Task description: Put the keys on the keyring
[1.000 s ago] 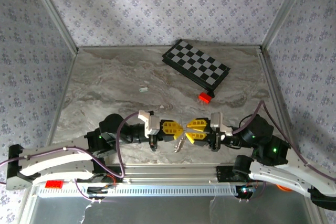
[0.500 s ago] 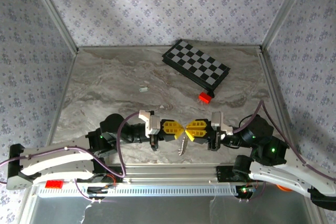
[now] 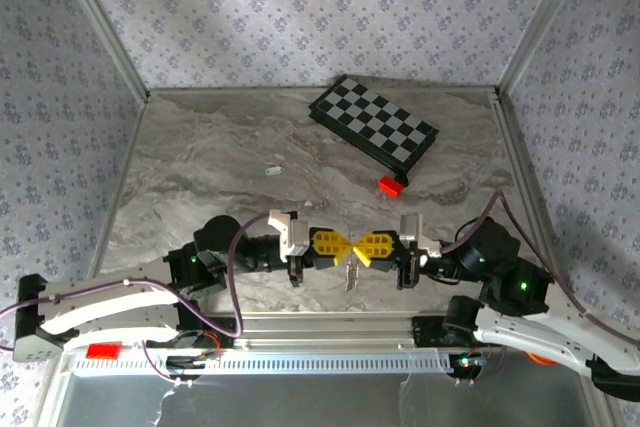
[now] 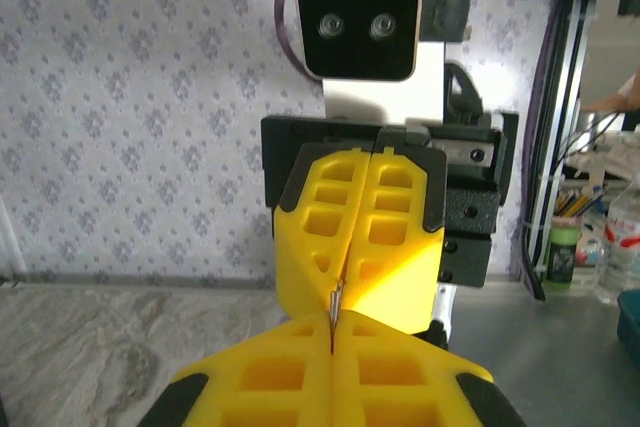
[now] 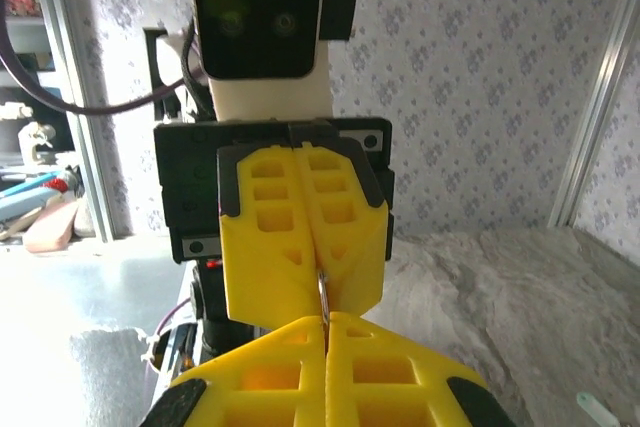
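Yellow against yellow from above: left gripper (image 3: 340, 245) and right gripper (image 3: 360, 246) tip to tip, high over the marble table (image 3: 200, 177) near its front edge, with the keys (image 3: 350, 275) dangling as a silver-grey bunch just under the meeting point. Farther back and well apart from all that: a pale mint-green key (image 3: 272, 171) flat on the marble, and a red block (image 3: 390, 185) just beside the near corner of the chessboard (image 3: 373, 132). Too fine to make out from overhead, but plain from the right wrist: right fingers (image 5: 388, 375) clenched on a thin grey wire of the keyring (image 5: 323, 295), poking up out of their seam, with the other arm's black mount and camera square ahead. From the left wrist: left fingers (image 4: 255, 379) drawn close about a metal sliver at the tips, pinching or merely touching impossible to tell.
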